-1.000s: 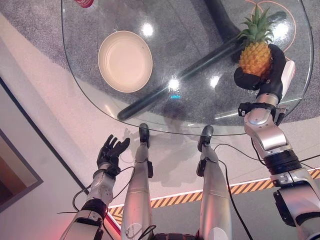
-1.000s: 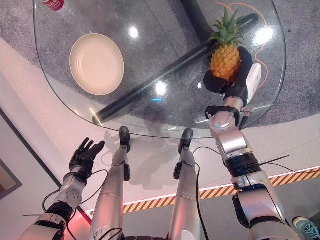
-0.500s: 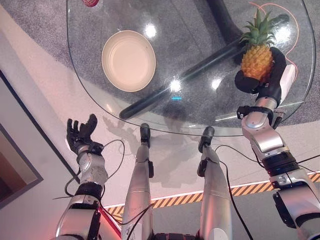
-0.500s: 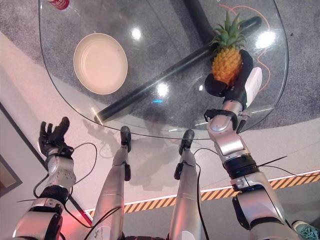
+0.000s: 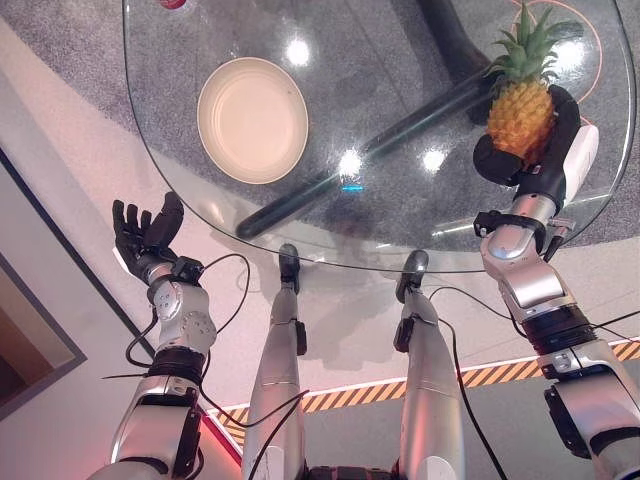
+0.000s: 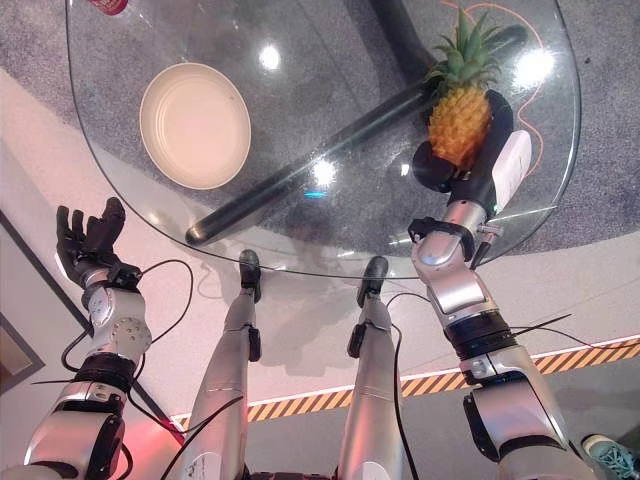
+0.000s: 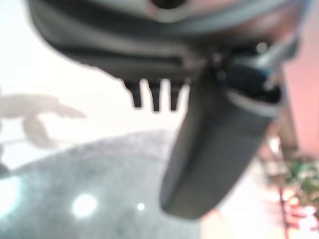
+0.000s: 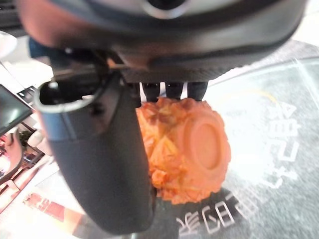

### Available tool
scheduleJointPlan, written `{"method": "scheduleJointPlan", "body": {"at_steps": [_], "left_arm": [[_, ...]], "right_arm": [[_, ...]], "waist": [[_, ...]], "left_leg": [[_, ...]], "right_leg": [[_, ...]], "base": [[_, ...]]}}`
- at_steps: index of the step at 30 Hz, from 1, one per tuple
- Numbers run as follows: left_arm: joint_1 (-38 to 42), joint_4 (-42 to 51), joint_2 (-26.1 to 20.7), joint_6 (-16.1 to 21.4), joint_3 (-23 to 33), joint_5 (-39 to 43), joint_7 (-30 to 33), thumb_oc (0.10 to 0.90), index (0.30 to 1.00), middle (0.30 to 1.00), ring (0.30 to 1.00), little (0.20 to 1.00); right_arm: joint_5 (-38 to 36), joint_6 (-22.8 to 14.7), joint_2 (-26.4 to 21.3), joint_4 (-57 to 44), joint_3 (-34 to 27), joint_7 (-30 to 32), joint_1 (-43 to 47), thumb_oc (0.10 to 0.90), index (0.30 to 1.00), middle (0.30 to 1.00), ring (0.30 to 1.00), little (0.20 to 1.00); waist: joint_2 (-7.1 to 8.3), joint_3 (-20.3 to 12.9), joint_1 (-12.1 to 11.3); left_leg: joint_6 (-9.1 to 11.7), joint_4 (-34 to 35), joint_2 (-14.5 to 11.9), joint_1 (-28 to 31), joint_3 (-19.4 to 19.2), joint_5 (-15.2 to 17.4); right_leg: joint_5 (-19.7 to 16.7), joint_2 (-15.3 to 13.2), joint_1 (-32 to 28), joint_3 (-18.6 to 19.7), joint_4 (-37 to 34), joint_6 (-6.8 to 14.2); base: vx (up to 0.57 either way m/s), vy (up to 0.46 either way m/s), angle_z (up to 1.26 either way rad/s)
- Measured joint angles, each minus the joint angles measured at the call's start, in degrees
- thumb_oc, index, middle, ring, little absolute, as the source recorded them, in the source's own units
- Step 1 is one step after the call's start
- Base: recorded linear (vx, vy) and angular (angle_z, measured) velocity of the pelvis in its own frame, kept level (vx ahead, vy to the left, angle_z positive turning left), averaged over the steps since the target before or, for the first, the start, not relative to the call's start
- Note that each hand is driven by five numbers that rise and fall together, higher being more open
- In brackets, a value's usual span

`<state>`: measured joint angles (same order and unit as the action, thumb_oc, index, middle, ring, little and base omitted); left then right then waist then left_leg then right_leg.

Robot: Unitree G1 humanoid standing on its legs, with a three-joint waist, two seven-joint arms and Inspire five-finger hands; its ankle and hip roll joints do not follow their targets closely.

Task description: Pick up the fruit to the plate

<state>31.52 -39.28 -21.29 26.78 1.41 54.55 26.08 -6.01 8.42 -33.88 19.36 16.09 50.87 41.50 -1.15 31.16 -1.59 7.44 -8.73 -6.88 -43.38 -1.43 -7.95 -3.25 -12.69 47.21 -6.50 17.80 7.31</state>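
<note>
A pineapple [image 5: 522, 105] with a green crown is held tipped over at the right side of the round glass table [image 5: 400, 215]. My right hand [image 5: 545, 150] is shut on the pineapple's body; in the right wrist view the thumb [image 8: 99, 164] and fingers clasp the orange fruit [image 8: 187, 144]. A cream plate [image 5: 252, 119] lies on the left part of the table, with nothing on it. My left hand [image 5: 143, 235] is raised off the table's left edge, palm inward, fingers straight and spread, holding nothing.
A red object [image 5: 172, 3] sits at the table's far left rim. A dark table leg [image 5: 350, 165] runs diagonally beneath the glass. A dark wall edge [image 5: 60, 260] passes close to my left hand.
My left hand rose and swung outward to the left, turning palm inward. My right hand kept the pineapple in nearly the same place.
</note>
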Motion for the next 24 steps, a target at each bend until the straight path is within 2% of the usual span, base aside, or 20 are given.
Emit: {"method": "scheduleJointPlan", "body": {"at_steps": [10,16,24], "left_arm": [[0.0,6.21,0.15,2.3,0.05,-3.94,2.24,0.8,0.9,0.9,0.9,0.9],[-0.02,11.48,0.37,3.75,0.05,-10.43,2.6,0.8,0.9,0.9,0.9,0.9],[0.28,16.95,0.39,3.95,-0.05,-12.68,-1.9,0.8,0.9,0.9,0.9,0.9]], "right_arm": [[6.19,-4.45,0.55,-2.13,-0.68,1.73,-1.91,0.1,0.3,0.3,0.3,0.2],[11.13,-6.25,0.79,-3.91,-0.73,1.7,-2.29,0.1,0.3,0.3,0.3,0.2],[14.92,-9.82,1.02,-4.78,-0.73,1.36,-2.38,0.1,0.3,0.3,0.3,0.2]], "waist": [[0.0,0.0,0.11],[0.0,0.01,0.02],[0.01,0.01,0.0]], "left_leg": [[0.03,0.53,0.0,-0.05,0.12,-0.02],[0.06,0.72,0.0,-0.06,0.2,-0.04],[0.07,0.71,0.0,-0.05,0.2,-0.05]], "right_leg": [[0.24,-0.04,0.21,-0.17,0.0,0.01],[0.39,-0.09,0.24,-0.34,0.0,0.02],[0.42,-0.14,0.21,-0.44,0.04,0.02]], "base": [[0.0,0.0,0.0],[0.0,0.0,0.0],[0.0,0.0,0.0]]}}
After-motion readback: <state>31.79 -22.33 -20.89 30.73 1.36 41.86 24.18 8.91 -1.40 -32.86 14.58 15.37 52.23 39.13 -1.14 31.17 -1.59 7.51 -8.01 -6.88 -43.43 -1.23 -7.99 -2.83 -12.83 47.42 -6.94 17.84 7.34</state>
